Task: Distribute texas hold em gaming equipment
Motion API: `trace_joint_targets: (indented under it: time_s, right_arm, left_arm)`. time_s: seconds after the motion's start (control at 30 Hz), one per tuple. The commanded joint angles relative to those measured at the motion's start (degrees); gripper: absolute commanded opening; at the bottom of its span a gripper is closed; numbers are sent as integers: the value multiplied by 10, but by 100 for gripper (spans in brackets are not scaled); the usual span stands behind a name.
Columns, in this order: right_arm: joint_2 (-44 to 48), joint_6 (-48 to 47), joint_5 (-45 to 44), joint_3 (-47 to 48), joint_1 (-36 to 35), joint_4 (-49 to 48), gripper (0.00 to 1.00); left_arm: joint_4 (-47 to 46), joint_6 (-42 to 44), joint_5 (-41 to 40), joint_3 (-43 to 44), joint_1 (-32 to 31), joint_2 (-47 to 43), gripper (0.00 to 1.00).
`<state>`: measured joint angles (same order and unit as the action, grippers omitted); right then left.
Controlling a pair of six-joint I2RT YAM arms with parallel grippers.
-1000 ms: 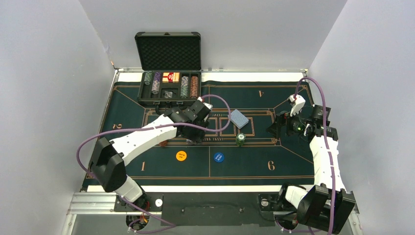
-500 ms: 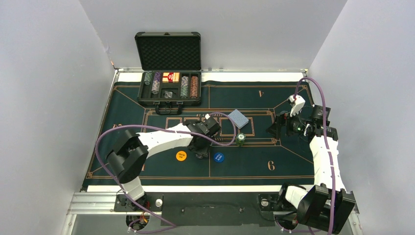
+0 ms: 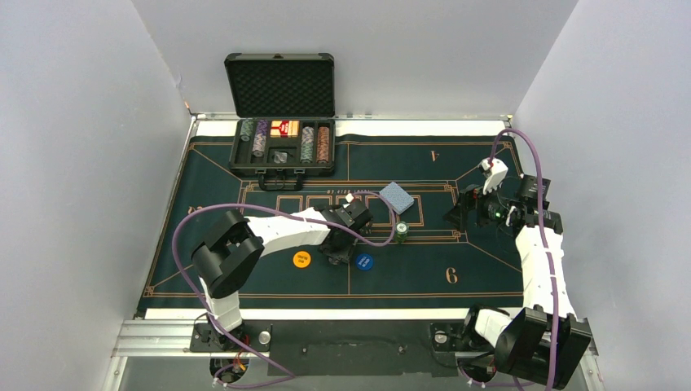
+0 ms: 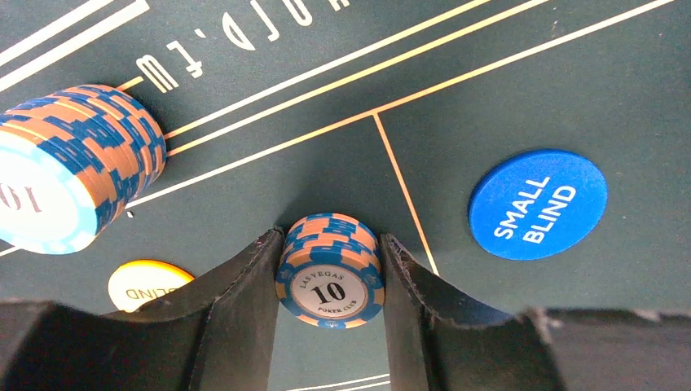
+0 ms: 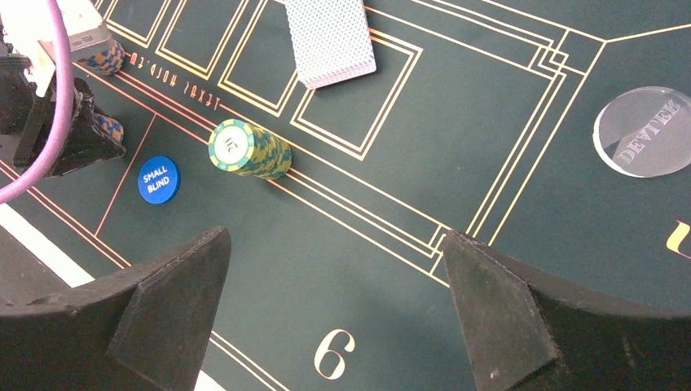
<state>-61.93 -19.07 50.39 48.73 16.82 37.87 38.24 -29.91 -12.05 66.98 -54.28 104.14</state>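
Observation:
My left gripper [image 4: 330, 281] is shut on a short stack of orange-and-blue "10" chips [image 4: 330, 269], held low over the green mat between the orange BLIND disc [image 4: 147, 283] and the blue SMALL BLIND disc [image 4: 538, 204]. A taller stack of the same chips [image 4: 73, 167] stands to the left. In the top view the left gripper [image 3: 336, 248] sits between the orange disc [image 3: 301, 259] and the blue disc [image 3: 364, 261]. My right gripper [image 5: 338, 309] is open and empty above the "6". A green chip stack [image 5: 248, 149], blue-backed cards [image 5: 328, 37] and a clear dealer disc [image 5: 644, 132] lie ahead of it.
The open black case [image 3: 281, 151] with several chip rows and red card boxes stands at the back left of the mat. The cards [image 3: 397, 197] and the green stack [image 3: 401, 231] lie in the mat's middle. The right gripper [image 3: 456, 213] hovers at the right side.
My left gripper moved from the middle left down toward the near centre, between the orange and blue discs, and its elbow swung right. The right arm has not moved.

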Motion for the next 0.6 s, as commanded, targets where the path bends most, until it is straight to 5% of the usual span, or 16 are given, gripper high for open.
trace_joint_targets:
  time_s: [0.0,0.27,0.57]
  right_arm:
    - [-6,-14,8,19,0,-7,100]
    - [-7,-16,9,20,0,-5,100]
    - [-7,-19,9,21,0,-3,100]
  left_arm:
    - [-21,-12,-11,-2,-2,8,29]
    - [-17,-17,-13,-8,-2,4,61]
    - [-3,-13,-13,11,-8,-21,73]
